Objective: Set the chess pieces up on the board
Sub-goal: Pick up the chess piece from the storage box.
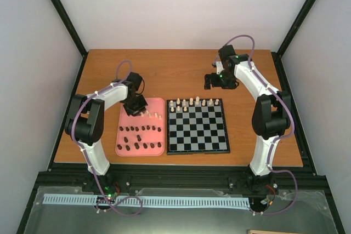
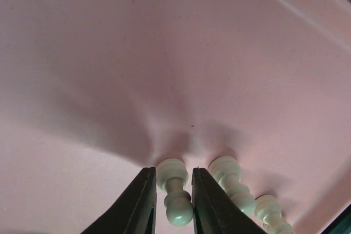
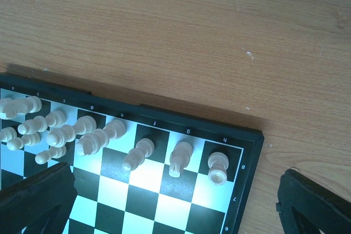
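Noted left gripper [image 2: 174, 172] at pink tray [image 2: 164, 53], fingers [image 2: 141, 204] flanking a cream pawn [image 2: 175, 198]; grip not determinable. Recorded right gripper [image 3: 175, 198] spread wide above board [image 3: 137, 212] corner.

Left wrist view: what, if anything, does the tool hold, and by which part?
The left tool straddles a cream pawn standing on the pink tray, fingers beside its stem; whether it grips cannot be told.

Rightmost cream piece [image 2: 269, 212] runs off the bottom edge.
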Controlling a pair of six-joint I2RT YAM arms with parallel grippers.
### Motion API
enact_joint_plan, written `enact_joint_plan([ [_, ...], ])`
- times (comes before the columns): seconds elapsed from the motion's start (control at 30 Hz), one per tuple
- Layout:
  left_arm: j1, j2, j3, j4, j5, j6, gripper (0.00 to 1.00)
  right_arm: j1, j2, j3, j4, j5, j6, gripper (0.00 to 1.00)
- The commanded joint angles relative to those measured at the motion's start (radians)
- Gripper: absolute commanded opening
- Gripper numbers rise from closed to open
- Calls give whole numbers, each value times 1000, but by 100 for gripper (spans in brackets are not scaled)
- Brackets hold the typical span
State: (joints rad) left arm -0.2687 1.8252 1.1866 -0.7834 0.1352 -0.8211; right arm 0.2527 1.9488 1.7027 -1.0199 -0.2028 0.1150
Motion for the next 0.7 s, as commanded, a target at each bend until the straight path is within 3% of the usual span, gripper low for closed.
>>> enact_joint_plan([
  [0.0,11,2,34,-3,-6,-4,21,-6,6,19,-5,-10,-11,100],
  [0.23,11,-25,38,-29,-7,6,11,-6,5,18,-3,-12,-9,100],
  [0.53,10,-141,101,-145,30,46,10,-7,11,30,-2,-14,-9,100],
  [0.67,-33,-153,202,-212,45,79,11,-7,12,33,-3,-12,-8,100],
])
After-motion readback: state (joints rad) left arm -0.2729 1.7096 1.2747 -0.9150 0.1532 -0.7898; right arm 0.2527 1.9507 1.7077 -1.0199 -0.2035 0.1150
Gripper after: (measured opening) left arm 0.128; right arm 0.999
